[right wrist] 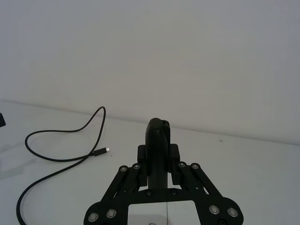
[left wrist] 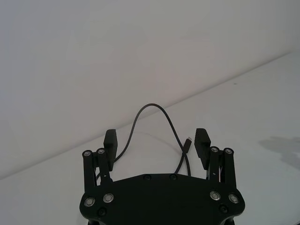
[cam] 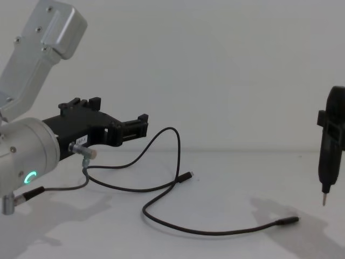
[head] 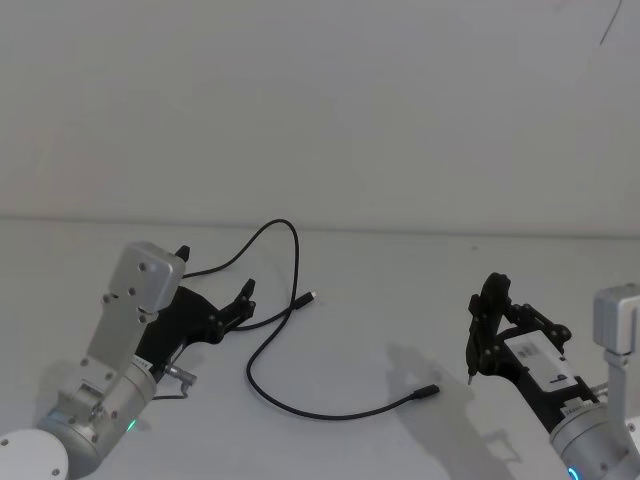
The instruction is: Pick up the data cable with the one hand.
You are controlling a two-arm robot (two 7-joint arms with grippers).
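The data cable (head: 297, 250) is a thin black line lying in loops on the white table, with a silver-tipped plug (head: 312, 295) in the middle and a black plug (cam: 285, 220) towards the right. My left gripper (head: 215, 270) hovers open over the cable's left part. In the left wrist view the cable (left wrist: 152, 105) arches just beyond the gripper (left wrist: 157, 140), running down between its spread fingers. My right gripper (right wrist: 158, 154) is at the right, shut on a dark upright tool (cam: 329, 145) with a thin pointed tip, well away from the cable (right wrist: 101, 151).
A short grey wire with silver elbow connectors (cam: 81, 156) hangs under the left wrist, close to the cable's left end. The white table (head: 420, 270) meets a plain white wall behind. The tool's tip (head: 471, 378) hangs just above the table near the black plug.
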